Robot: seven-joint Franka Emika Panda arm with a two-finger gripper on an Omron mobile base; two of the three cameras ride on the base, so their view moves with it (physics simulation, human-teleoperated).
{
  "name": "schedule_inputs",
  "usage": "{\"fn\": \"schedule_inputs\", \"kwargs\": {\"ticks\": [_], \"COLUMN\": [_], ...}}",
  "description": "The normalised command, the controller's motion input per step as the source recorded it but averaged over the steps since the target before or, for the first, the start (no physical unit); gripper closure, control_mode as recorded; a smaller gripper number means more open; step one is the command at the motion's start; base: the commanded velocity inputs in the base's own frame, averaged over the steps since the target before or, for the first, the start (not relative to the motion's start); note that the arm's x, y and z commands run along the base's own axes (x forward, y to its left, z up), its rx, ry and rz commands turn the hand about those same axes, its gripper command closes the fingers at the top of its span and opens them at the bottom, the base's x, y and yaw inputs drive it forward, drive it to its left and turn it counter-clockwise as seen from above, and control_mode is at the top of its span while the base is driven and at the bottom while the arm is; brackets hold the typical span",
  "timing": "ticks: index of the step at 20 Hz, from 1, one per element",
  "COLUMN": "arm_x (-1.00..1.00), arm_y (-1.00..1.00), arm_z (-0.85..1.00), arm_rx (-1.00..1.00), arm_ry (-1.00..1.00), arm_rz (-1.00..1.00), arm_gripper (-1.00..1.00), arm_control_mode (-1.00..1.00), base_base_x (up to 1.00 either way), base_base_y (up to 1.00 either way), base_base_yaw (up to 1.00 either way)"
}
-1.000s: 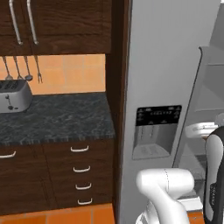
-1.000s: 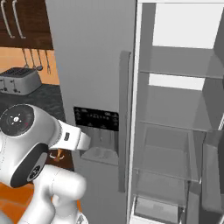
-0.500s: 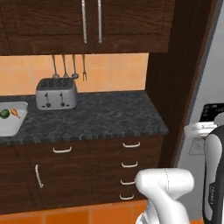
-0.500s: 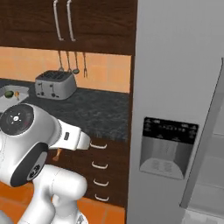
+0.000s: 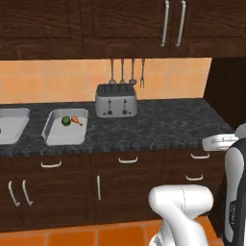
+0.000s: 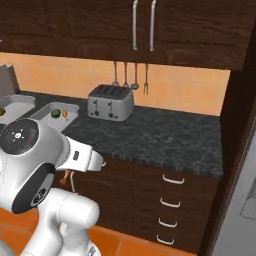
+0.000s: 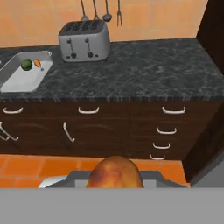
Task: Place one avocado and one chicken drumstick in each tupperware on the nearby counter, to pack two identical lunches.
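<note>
Hand [image 7: 114, 186] pinching brown chicken drumstick [image 7: 114, 173]; tupperware [image 7: 24, 75] with avocado [image 7: 26, 65] far left on counter [image 7: 144, 74].

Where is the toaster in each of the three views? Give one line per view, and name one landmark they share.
Left base view: the toaster stands upper centre, on the counter against the orange wall.
Right base view: the toaster stands upper left of centre, right of the tupperware.
Hand view: the toaster stands upper left.
Shared landmark: the utensils hanging just above it.
</note>
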Motion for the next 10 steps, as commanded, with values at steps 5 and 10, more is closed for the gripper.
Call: {"fn": "schedule_inputs", "kwargs": {"ticks": [5,10], "arm_x": [0.0,0.0], "arm_y": [0.0,0.0], "arm_z": [0.0,0.0], "arm_rx": [0.0,0.0], "arm_ry": [0.0,0.0], "arm_rz": [0.0,0.0], "arm_gripper": [1.0,1.0], "arm_control_mode": [1.0,1.0], "base_base_x": [0.33,0.48], "base_base_y": [1.0,1.0], "base_base_yaw": [0.0,0.0]}}
